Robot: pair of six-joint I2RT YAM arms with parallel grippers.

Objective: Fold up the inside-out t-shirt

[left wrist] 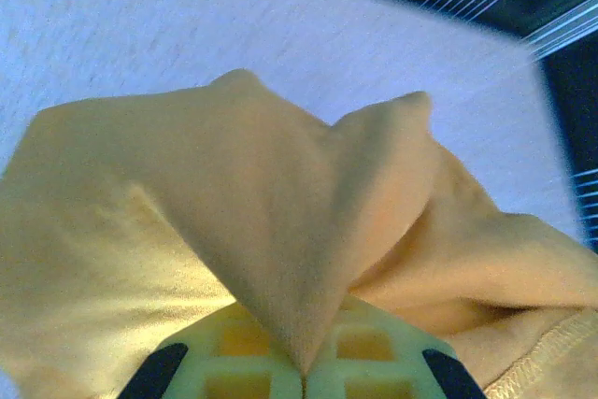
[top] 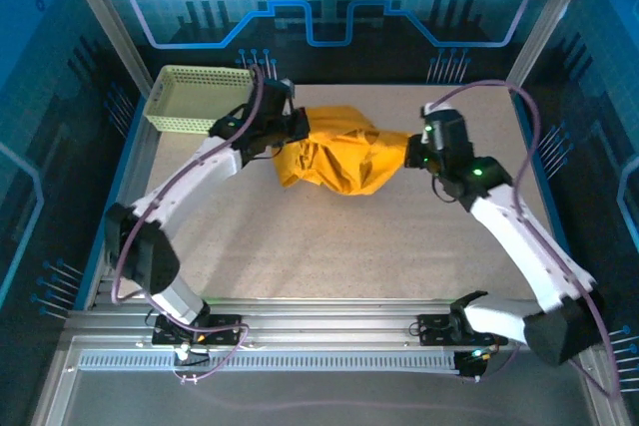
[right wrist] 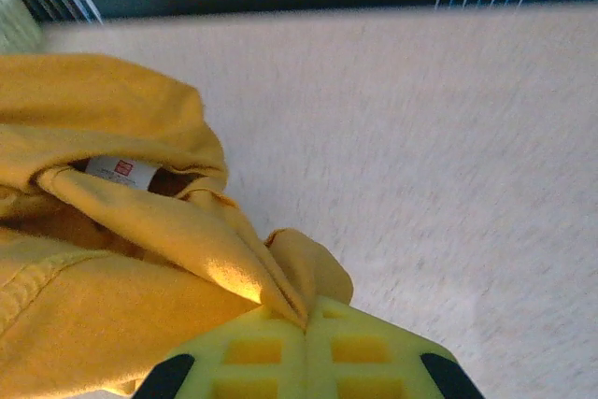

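1. The soft mustard-yellow cloth t-shirt (top: 339, 152) hangs bunched above the pale speckled tabletop (top: 329, 246), toward 12 o'clock.
2. My left gripper (top: 303, 130) is at its 9 o'clock edge, my right gripper (top: 409, 152) at 3 o'clock, cloth between both jaws.
3. The pale yellow-green mesh basket (top: 195, 99) stands at the shirt's 10 o'clock, behind my left gripper.

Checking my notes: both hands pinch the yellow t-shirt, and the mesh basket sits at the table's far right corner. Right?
No: the top view shows the mesh basket at the far left corner. The left hand and right hand do pinch the t-shirt.
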